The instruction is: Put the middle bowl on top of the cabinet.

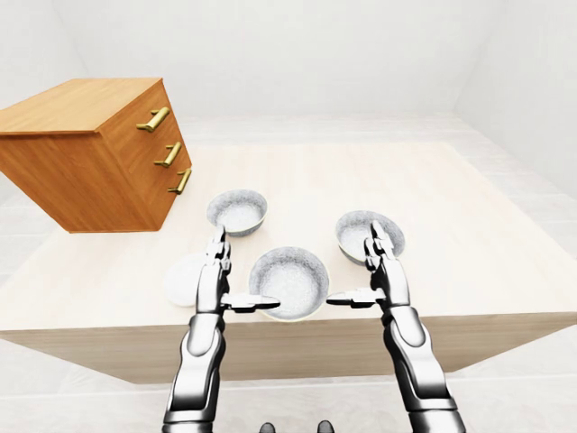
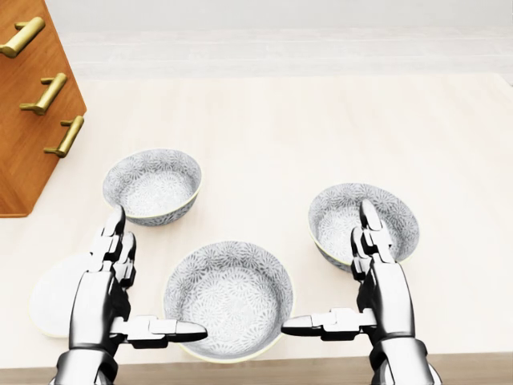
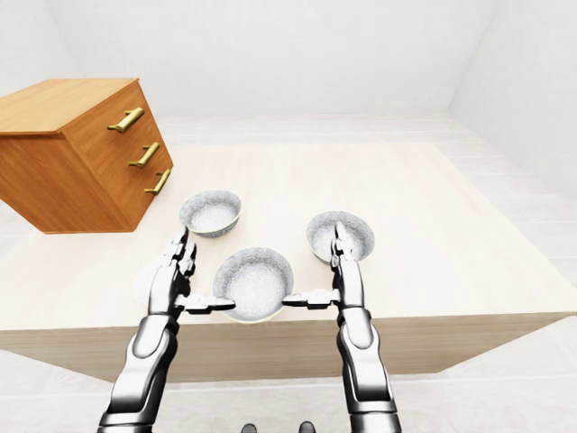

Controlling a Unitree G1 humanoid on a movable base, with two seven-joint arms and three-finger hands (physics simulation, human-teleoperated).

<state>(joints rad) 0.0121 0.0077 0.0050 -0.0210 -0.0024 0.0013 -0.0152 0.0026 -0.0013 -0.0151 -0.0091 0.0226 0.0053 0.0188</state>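
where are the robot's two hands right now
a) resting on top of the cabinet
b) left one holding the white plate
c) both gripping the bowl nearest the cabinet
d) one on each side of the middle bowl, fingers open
D: the left hand and right hand flank the middle bowl, thumbs pointing in toward its rim, fingers open rather than closed round it.

cabinet (image 2: 36, 136): cut by head view's left, top edges
plate (image 2: 48, 298): partly hidden behind left hand (image 2: 103, 298)
right bowl (image 2: 337, 210): rim partly covered by right hand (image 2: 386, 293)
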